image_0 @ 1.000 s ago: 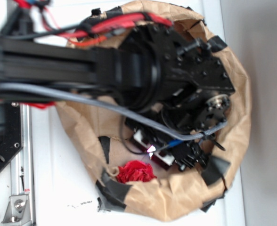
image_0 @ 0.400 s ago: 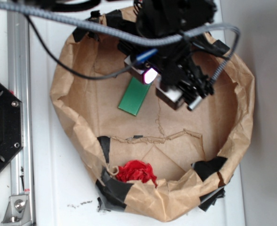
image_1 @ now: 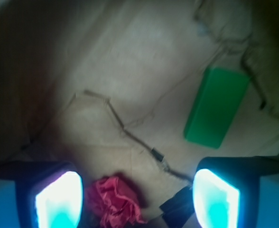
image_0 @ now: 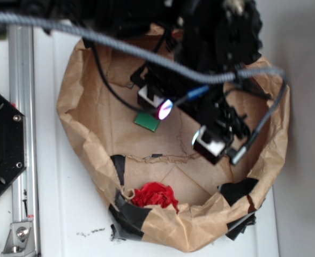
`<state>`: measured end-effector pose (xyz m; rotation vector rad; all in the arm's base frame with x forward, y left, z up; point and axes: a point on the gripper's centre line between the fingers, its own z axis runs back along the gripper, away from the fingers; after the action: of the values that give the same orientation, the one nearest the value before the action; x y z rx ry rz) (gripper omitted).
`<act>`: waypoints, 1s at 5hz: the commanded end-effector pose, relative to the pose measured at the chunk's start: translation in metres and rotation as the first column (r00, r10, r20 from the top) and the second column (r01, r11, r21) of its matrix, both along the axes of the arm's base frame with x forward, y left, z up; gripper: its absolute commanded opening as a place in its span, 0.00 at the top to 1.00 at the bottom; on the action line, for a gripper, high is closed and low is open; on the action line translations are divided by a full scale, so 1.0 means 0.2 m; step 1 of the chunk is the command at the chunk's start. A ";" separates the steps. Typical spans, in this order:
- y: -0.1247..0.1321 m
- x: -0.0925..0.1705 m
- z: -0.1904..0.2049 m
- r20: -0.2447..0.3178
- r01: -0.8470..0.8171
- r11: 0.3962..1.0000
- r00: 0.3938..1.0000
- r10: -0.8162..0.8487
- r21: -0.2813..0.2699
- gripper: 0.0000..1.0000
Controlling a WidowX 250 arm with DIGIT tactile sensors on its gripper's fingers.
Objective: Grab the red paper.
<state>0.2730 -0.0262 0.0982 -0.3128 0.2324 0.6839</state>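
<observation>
Two spread fingers point(image_1: 59, 202) of the gripper point(image_0: 192, 126) hang released, grasping nothing, above bare brown paper point(image_0: 163, 144) floor ringed by crumpled walls. Between and just beyond the fingertips, against the taped wall, sits the red paper point(image_1: 113, 199), a ruffled rounded wad without clear long axis. Off to one side lies a green block point(image_1: 215, 107).

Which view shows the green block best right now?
The wrist view: the green block lies fully visible and unobstructed on the brown paper, right of centre. In the exterior view the gripper and arm cover most of it, leaving only a small green corner.
</observation>
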 end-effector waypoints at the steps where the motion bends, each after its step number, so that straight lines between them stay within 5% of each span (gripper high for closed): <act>1: -0.16 -0.33 -0.07 -0.099 0.105 0.994 0.989 -0.108 -0.036 0.00; 2: -0.20 -0.40 -0.12 -0.126 0.145 0.988 0.980 -0.151 -0.053 0.00; 3: -0.26 -0.35 -0.17 -0.008 0.077 0.984 0.997 -0.079 -0.159 0.00; 4: -0.26 -0.23 -0.12 0.203 0.036 0.963 0.979 0.020 -0.268 0.00; 5: -0.20 -0.18 -0.02 0.241 0.018 0.953 0.969 0.058 -0.302 0.00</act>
<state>0.2361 -0.0735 0.0832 -0.6695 0.1663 0.6351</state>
